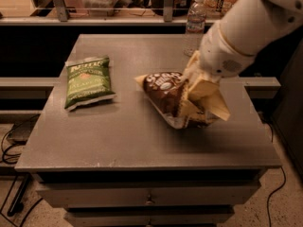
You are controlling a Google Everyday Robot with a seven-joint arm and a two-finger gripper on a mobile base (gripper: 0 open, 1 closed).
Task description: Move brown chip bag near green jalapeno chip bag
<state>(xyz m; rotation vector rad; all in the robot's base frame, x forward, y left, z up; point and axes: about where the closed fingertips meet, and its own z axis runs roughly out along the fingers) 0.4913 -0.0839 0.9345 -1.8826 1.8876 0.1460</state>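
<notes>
The brown chip bag [164, 92] is near the middle of the grey table [137, 145], tilted, with its right end raised and crumpled. My gripper [197, 90] comes in from the upper right on a white arm and is shut on that right end of the bag. The green jalapeno chip bag [88, 82] lies flat on the table's left side, about a hand's width to the left of the brown bag.
A clear water bottle [195, 26] stands at the table's back right, just behind my arm. A rail with clutter runs behind the table. Drawers sit under the tabletop, and cables lie on the floor at the left.
</notes>
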